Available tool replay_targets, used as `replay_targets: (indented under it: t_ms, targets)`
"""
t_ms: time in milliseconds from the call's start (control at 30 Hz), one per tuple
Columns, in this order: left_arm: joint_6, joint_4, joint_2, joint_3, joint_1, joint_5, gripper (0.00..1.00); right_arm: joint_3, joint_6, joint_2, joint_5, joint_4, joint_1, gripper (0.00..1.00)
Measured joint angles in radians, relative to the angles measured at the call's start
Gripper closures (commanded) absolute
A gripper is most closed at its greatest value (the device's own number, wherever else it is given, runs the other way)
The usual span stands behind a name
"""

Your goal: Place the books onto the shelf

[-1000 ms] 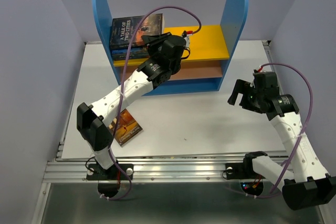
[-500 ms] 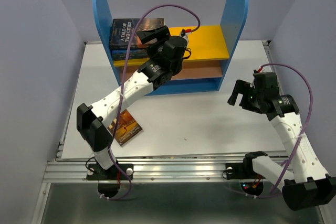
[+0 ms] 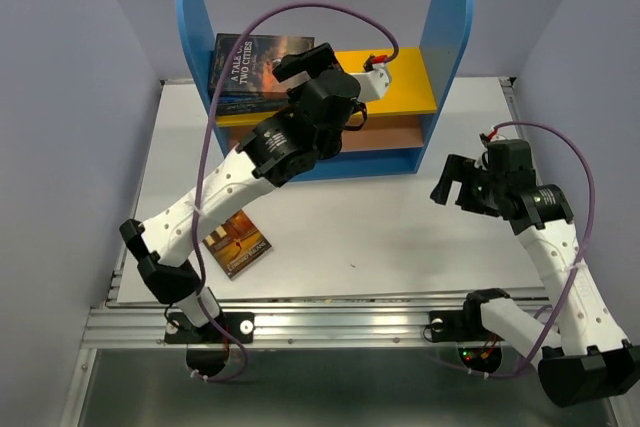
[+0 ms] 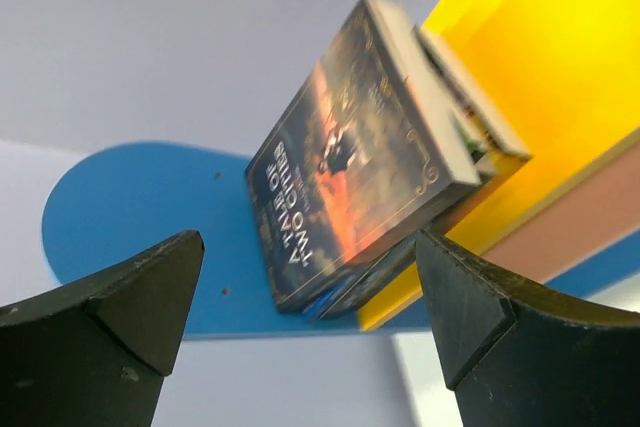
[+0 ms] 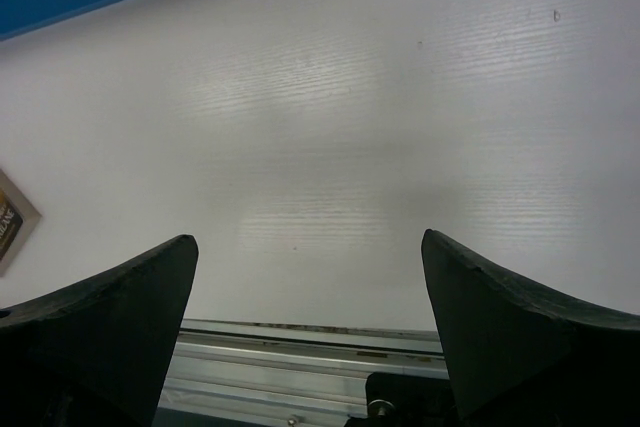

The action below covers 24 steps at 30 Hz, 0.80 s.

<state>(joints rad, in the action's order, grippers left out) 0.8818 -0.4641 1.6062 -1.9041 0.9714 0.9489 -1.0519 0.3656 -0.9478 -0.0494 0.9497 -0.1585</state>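
Left hand (image 4: pixel 308 242): we see it spread, facing the dark paperback stack (image 4: pixel 350 147) on the yellow board of the blue-sided wooden shelf (image 3: pixel 450 17).
Right hand (image 5: pixel 308 239): spread, over the white counter (image 3: pixel 380 227).

White table (image 3: pixel 400 237), lavender-grey walls (image 3: pixel 60 77), metal rail (image 3: pixel 340 325)

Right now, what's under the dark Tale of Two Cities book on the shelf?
Other thin paperbacks stacked on the orange-yellow board. Only edges show; their covers are hidden.
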Motion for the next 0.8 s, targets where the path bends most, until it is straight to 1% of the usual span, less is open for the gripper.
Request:
replay_targets:
  t_ms: [33, 100, 167, 233, 367, 500, 567, 700, 733, 767, 800]
  targets:
    - [-0.027, -0.038, -0.001, -0.037, 0.009, -0.037, 0.01, 0.000, -0.005, 0.012, -0.006, 0.000, 0.000, 0.00]
    - [-0.099, -0.081, -0.024, -0.103, 0.024, -0.158, 0.01, 0.000, -0.012, 0.033, -0.023, 0.001, 0.000, 0.00]
    - [-0.156, -0.087, -0.073, -0.110, 0.027, -0.250, 0.01, 0.000, -0.020, 0.048, -0.041, 0.001, 0.000, 0.00]
    - [-0.223, -0.055, -0.150, -0.082, 0.029, -0.312, 0.01, 0.000, -0.029, 0.058, -0.074, 0.000, 0.000, 0.00]
    - [-0.393, 0.041, -0.318, 0.050, 0.031, -0.352, 0.01, -0.006, -0.047, 0.056, -0.121, 0.000, 0.000, 0.00]
    - [-0.649, 0.224, -0.485, 0.298, 0.033, -0.399, 0.01, -0.013, -0.067, 0.061, -0.162, 0.000, 0.000, 0.00]
    - [-0.784, 0.265, -0.538, 0.410, 0.033, -0.444, 0.01, -0.013, -0.074, 0.066, -0.176, 0.000, 0.000, 0.00]
    - [-1.001, 0.318, -0.568, 0.528, 0.033, -0.475, 0.01, -0.010, -0.078, 0.082, -0.182, -0.001, 0.000, 0.00]
    - [-1.046, 0.315, -0.566, 0.549, 0.033, -0.472, 0.09, -0.005, -0.077, 0.090, -0.182, -0.002, 0.000, 0.00]
    - [-1.104, 0.301, -0.560, 0.565, 0.033, -0.459, 0.25, 0.000, -0.076, 0.097, -0.181, -0.003, 0.000, 0.00]
    - [-1.140, 0.290, -0.552, 0.570, 0.033, -0.450, 0.44, 0.005, -0.075, 0.105, -0.180, -0.003, 0.000, 0.00]
